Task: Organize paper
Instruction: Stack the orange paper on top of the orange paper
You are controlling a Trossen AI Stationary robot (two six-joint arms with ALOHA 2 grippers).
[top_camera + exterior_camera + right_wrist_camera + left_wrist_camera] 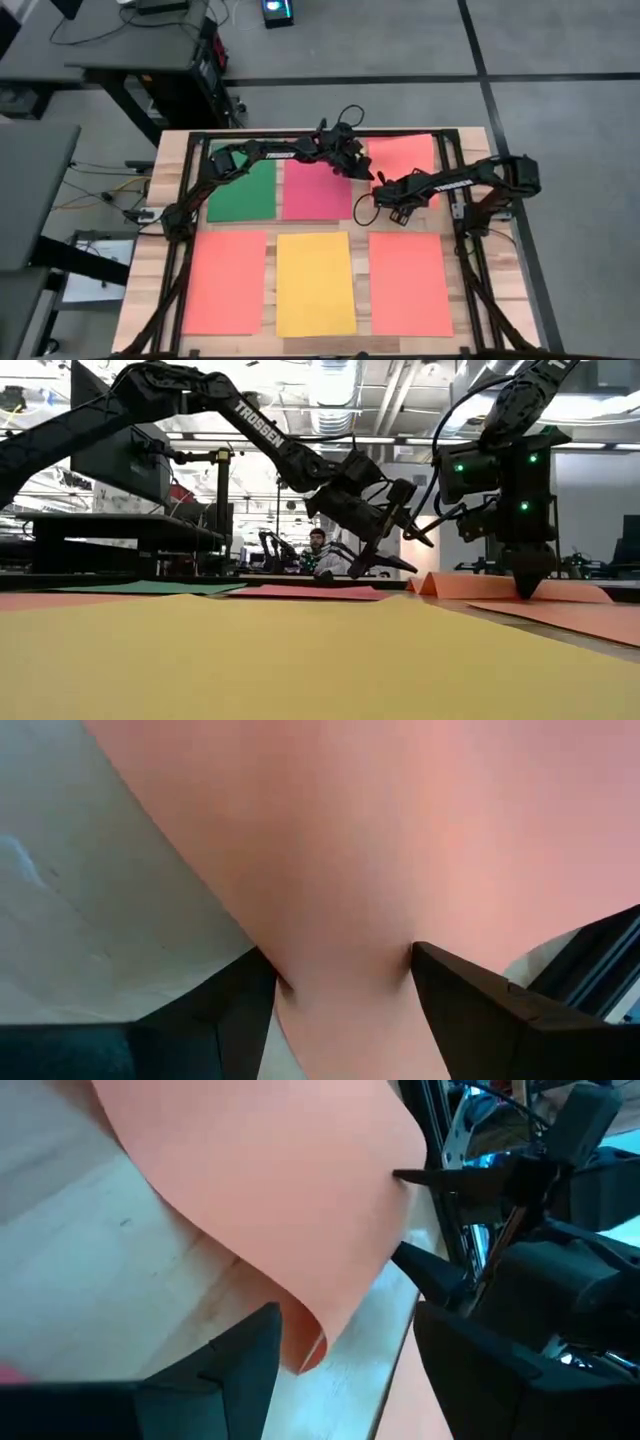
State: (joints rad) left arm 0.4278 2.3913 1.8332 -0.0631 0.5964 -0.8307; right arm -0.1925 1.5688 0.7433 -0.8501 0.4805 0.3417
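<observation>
- Six sheets of paper show on the bench, set out as two rows of three.
- Near row looks done: orange sheet, yellow sheet and second orange sheet lie flat, side by side, with narrow gaps.
- Far row: green sheet and pink-red sheet lie flat next to each other. The third orange sheet sits at the far right corner and is not settled; in the left wrist view its near edge curls up off the wood, and the low view shows a hump in it.
- Right hand: its fingers stand apart on either side of that curled orange sheet, tips touching the paper. You cannot tell from these views whether it really pinches the edge or only rests on it.
- Left hand: fingers apart, holding nothing, poised just beside the curled edge, above the bench between the pink-red sheet and the orange one.
- Judgement: five of six placed. What is left for you is to flatten the last orange sheet and square it with its row.
</observation>
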